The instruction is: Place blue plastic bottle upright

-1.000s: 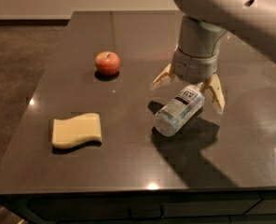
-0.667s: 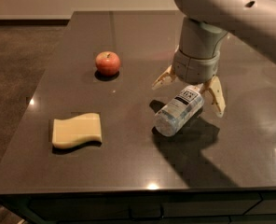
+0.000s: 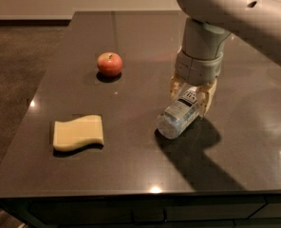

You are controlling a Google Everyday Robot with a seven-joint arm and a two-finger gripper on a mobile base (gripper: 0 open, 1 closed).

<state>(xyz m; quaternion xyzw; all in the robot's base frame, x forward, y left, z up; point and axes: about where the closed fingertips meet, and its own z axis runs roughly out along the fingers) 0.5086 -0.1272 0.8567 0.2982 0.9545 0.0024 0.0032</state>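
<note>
- Since the earlier frame, your two-finger gripper has drawn its tan fingers in from a wide spread. They are still closing around the small, clear blue plastic bottle.
- The fingers are at the end with the white-and-navy label. The cap is hidden beneath the wrist.
- You'll see the bottle lying on its side on the dark, glossy table, right of centre, with its base pointing toward the near edge.
- The round red apple and the wavy pale-yellow sponge lie well apart, to the left.

Gripper astride lying blue plastic bottle — dark table, apple apart
</note>
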